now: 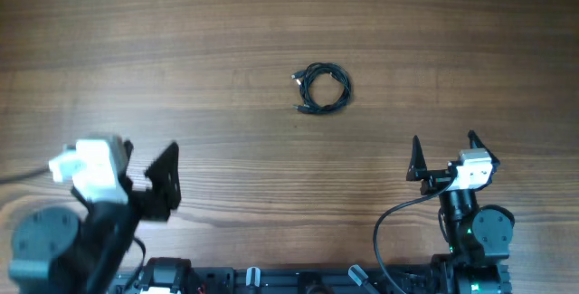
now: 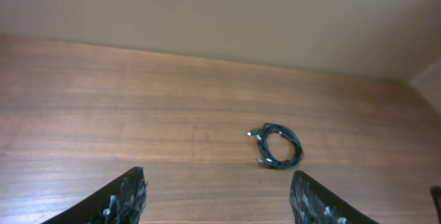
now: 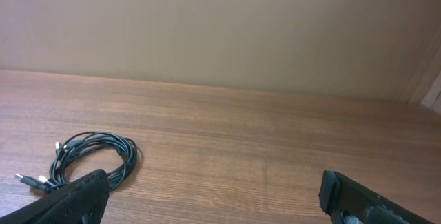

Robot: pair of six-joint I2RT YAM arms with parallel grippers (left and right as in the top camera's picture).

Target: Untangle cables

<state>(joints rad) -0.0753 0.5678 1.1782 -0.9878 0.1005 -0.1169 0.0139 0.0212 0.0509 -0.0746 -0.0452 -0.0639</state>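
One coiled bundle of cables [image 1: 346, 89] on table [image 1: 181, 59], two pincers, left pincer [image 2: 217, 186] spread, right pincer [image 1: 444, 140] spread

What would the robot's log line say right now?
cables: coiled, untouched | left gripper: open, empty | right gripper: open, empty

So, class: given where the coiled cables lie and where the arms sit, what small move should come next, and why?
Probably reach the left gripper forward toward the cables. They lie in one tight coil on the table, untouched; this arm is already moving, jaws open and empty.
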